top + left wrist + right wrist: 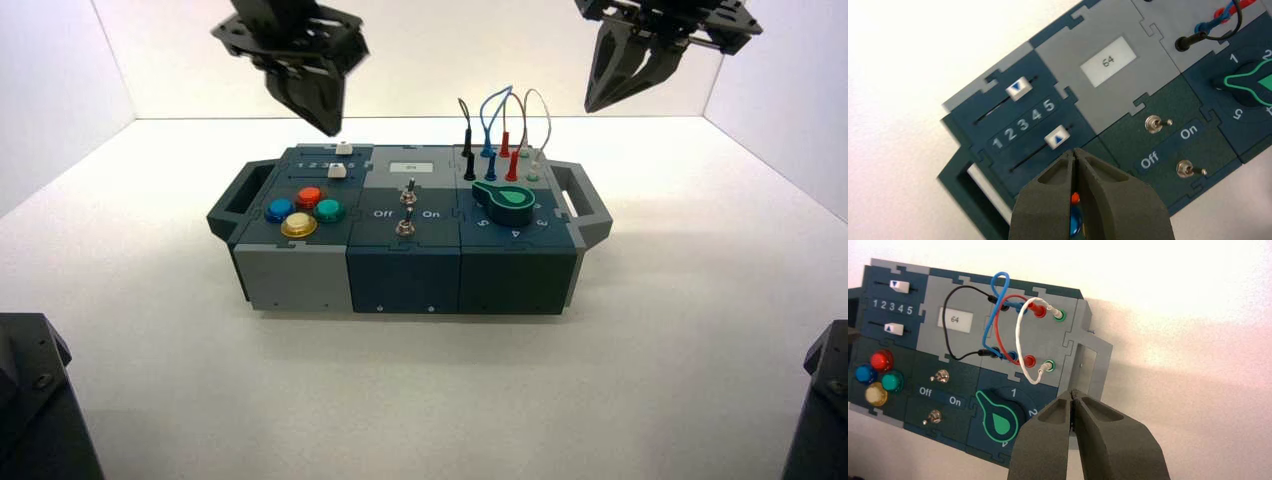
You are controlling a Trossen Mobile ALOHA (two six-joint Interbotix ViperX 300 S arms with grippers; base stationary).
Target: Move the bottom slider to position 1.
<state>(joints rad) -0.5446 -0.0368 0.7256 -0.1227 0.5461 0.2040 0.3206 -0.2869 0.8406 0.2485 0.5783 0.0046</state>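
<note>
Left gripper (329, 130): upper left of the high view, hanging over the back left of the box (404, 280) near the sliders, tips angled down. Jaws pressed together, nothing between them.
Right gripper (590, 108): upper right of the high view, off beyond the back right of the box, jaws pressed together too, no load.

Bottom slider (1057, 137): white knob, left part of the box in the high view, below the number row and in front of the top slider (1019, 88). It sits at about 4. Not touched by either gripper. Position 1 (997, 143) is the digit at the far left end of the 1–5 row in the high view, other side of 2 and 3 from the knob. Top slider also reads roughly 4.

Rest of the box, as placed in the high view:
- Red button (310, 198), blue button (279, 210), green button (330, 210) and yellow button (298, 225) clustered lower left of the panel.
- Display (955, 320) at top middle, reads 64.
- Two metal toggle switches (406, 226) below it, Off/On lettering between them.
- Green dial (505, 203) on the right, wires (525, 110) plugged in behind it.

Box stands on the tabletop (420, 400), centre of the frame.
</note>
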